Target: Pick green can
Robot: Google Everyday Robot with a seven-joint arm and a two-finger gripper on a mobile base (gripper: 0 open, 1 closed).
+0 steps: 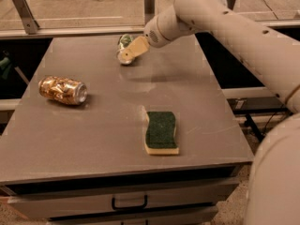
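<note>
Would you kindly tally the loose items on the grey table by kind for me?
Cans: 2 (green can lying near the far edge; dented gold can lying at the left)
Sponges: 1 (green sponge)
Total: 3
The tool is right at the green can; contact cannot be told.

Off-white tubular arm (243, 36) w/ dark screw holes — tan gripper (126, 54), top-centre
</note>
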